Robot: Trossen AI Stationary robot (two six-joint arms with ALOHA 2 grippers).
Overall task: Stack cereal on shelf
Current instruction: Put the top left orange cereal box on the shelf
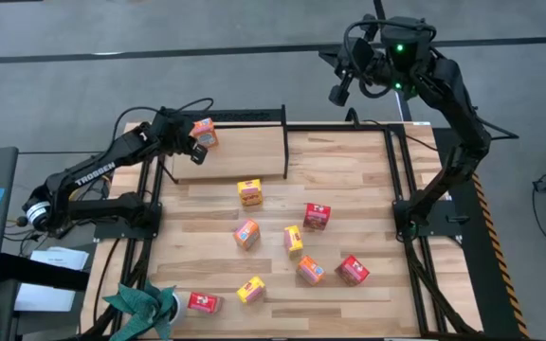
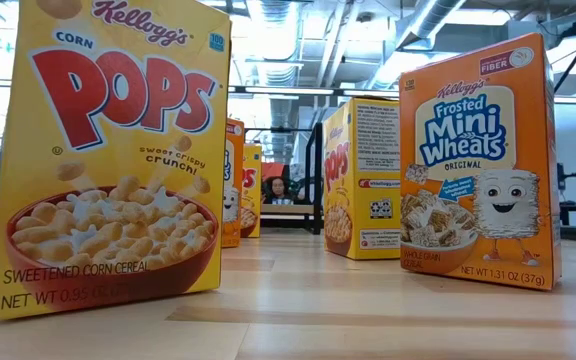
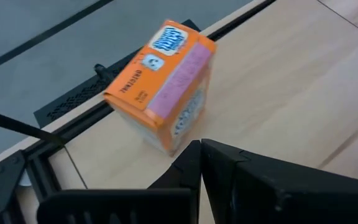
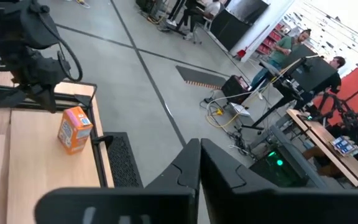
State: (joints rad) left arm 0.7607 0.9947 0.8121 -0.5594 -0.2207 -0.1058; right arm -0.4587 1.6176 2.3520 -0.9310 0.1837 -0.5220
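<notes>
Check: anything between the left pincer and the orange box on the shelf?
Nothing visible. The left pincer, shut, sits right beside the orange box on the shelf board, with only bare board between. The right pincer waits high off the table's far edge.

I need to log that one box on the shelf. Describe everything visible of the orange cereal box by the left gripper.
The orange cereal box is a small printed carton with a blue-and-white logo and a pinkish side panel. It sits on the shelf, on its light wooden board near the back left corner. The left gripper is shut just beside it; contact cannot be told. Nothing else touches it.
</notes>
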